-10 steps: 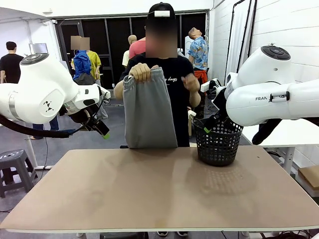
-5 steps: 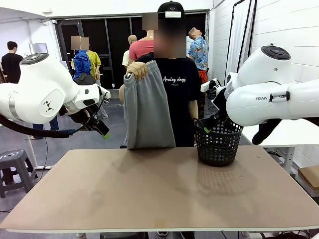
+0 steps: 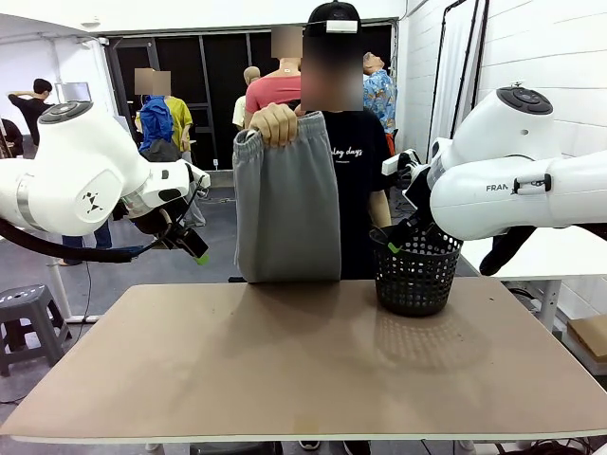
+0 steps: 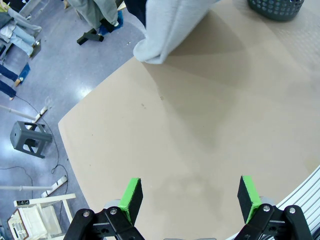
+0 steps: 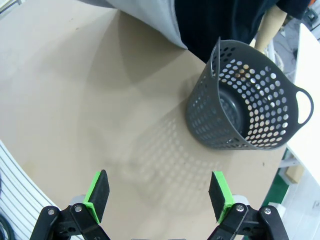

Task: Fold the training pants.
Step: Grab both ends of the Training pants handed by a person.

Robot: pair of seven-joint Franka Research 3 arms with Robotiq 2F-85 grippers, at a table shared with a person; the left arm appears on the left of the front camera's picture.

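Left hand [image 4: 190, 192]: fingers apart, nothing between them, hovering over the bench [image 4: 200, 125]. Right hand [image 5: 159, 192]: likewise spread and empty. Training pants [image 3: 286, 213] hang from the person's fist [image 3: 275, 123], well ahead of both hands and nearer the left one, hems down at the bench's far edge. Black basket [image 3: 414, 275] stands just ahead of the right hand.

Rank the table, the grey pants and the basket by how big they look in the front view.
1. Table, by far the largest.
2. Pants, clearly next.
3. Basket, smallest.
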